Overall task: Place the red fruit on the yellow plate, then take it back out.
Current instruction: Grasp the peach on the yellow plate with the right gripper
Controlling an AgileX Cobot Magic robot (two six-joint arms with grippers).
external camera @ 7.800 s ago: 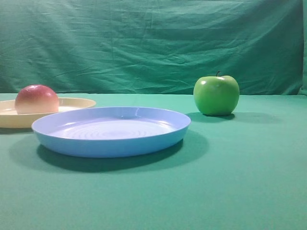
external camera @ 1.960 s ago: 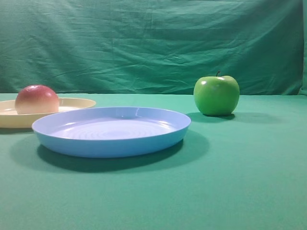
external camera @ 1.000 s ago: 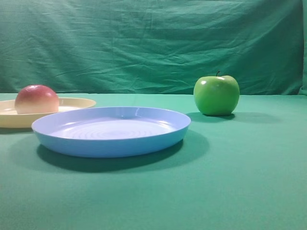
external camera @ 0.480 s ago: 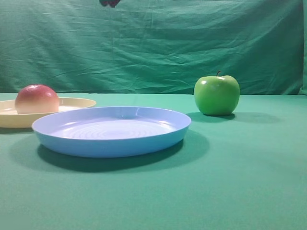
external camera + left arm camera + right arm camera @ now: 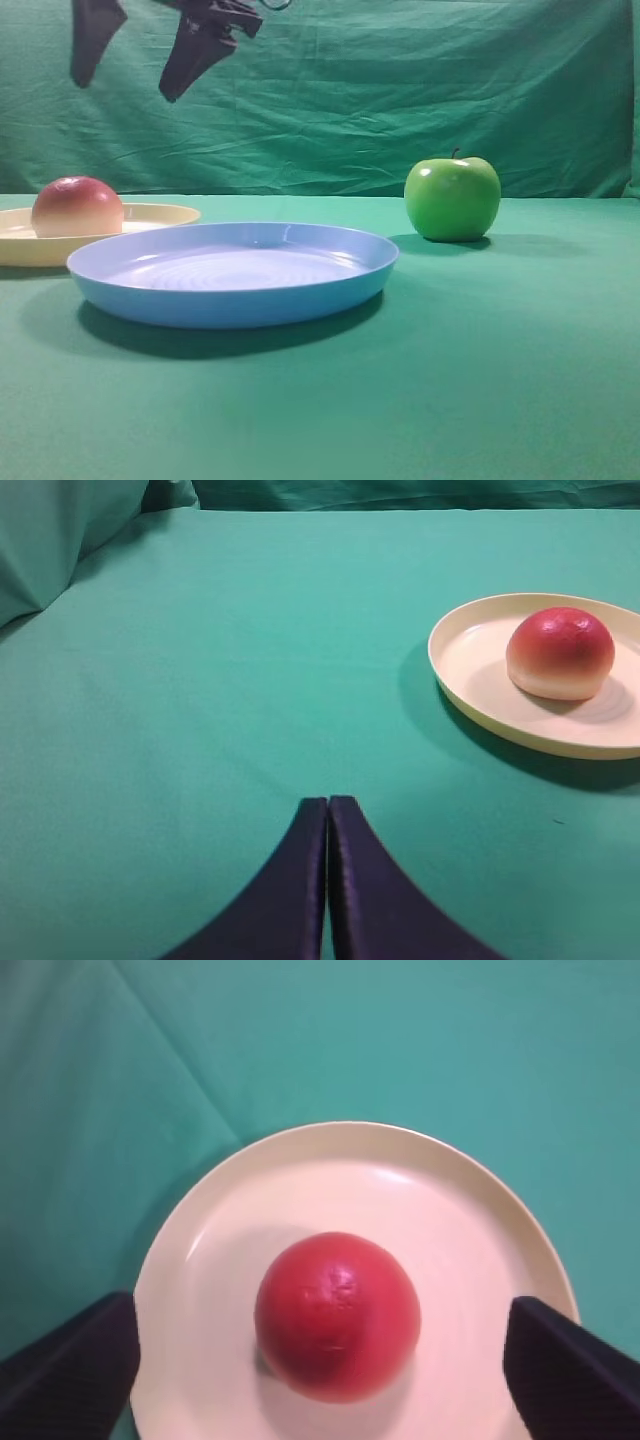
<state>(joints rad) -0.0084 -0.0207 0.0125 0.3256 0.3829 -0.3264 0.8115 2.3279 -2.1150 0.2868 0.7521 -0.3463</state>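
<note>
Change since half a second ago: the right hand (image 5: 130, 60), then barely showing at the top edge of the high view, now hangs in full view above the left rear, fingers (image 5: 70, 1360) spread wide, holding nothing.

Near: shallow round light blue plastic plate (image 5: 232, 273) on the green cloth worktop (image 5: 480, 380).

Behind, left: shallow round pale yellow plate (image 5: 350, 1175) carrying the round red fruit (image 5: 337, 1315), directly below the right hand.

Behind, right: glossy green apple (image 5: 452, 198).

Left hand (image 5: 328, 825): fingers pressed together, empty, near the yellow plate.
</note>
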